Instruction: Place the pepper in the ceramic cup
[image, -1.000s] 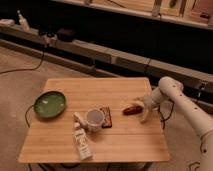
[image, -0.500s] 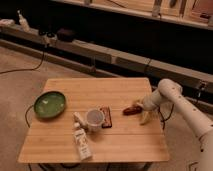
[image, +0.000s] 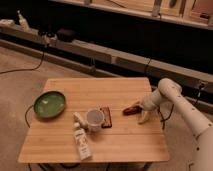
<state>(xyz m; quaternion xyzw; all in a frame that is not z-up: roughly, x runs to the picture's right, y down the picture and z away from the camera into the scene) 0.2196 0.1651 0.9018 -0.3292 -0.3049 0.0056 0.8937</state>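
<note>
The pepper (image: 131, 109) lies on the bench (image: 115, 90) right of the ceramic cup (image: 95, 119), past the brown block (image: 105, 117). My hand (image: 144, 114) is low at its far end, presumably to grab it; grip state I can't tell.

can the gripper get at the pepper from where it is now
Probably yes. The gripper is low over the right side of the table, right next to the pepper, and nothing stands between them. The brown block and ceramic cup lie further left, out of its way.
</note>
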